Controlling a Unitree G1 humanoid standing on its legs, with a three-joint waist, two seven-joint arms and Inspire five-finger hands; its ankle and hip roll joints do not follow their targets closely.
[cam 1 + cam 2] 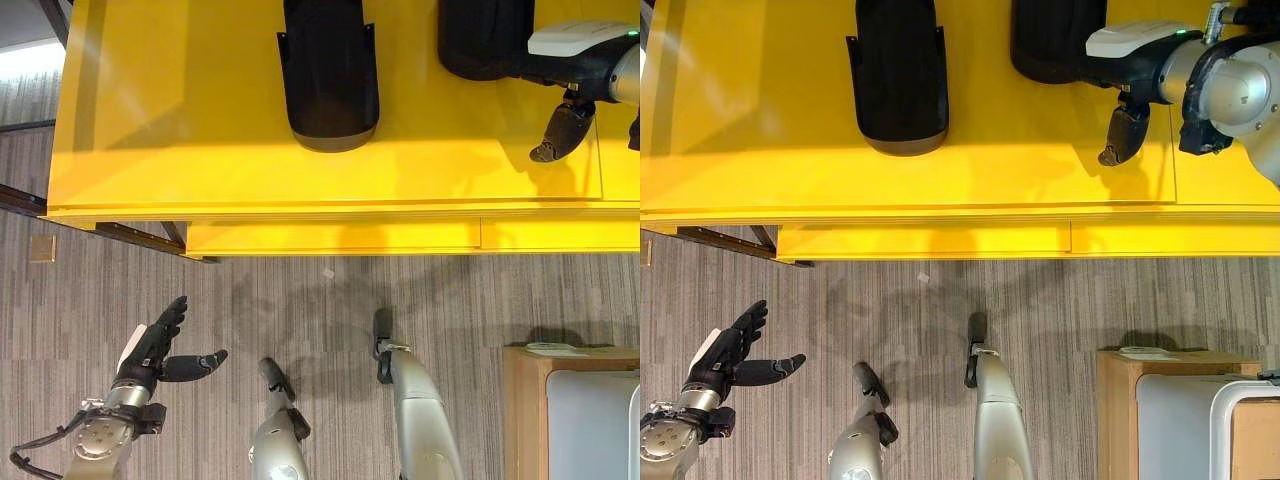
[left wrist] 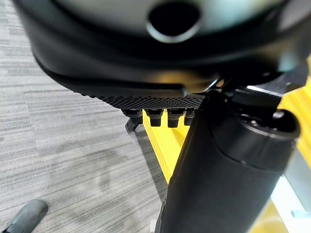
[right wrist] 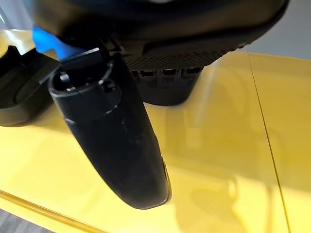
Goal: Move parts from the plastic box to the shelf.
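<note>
The right hand (image 1: 562, 130), fingers spread and empty, hovered beside a black part (image 1: 484, 38) on the yellow shelf (image 1: 180, 150); the left hand (image 1: 160, 350) hung open, next fetch pending.

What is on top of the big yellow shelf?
Two black parts lie on the yellow shelf: one black part in the middle, a second black part beside it. The right hand hangs above the shelf. The parts' far ends are out of view.

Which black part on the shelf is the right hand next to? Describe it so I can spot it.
Start at the yellow shelf. Two black curved parts lie on it; the one meant is at the right, beside the right hand. The other part lies alone, mid-shelf.
</note>
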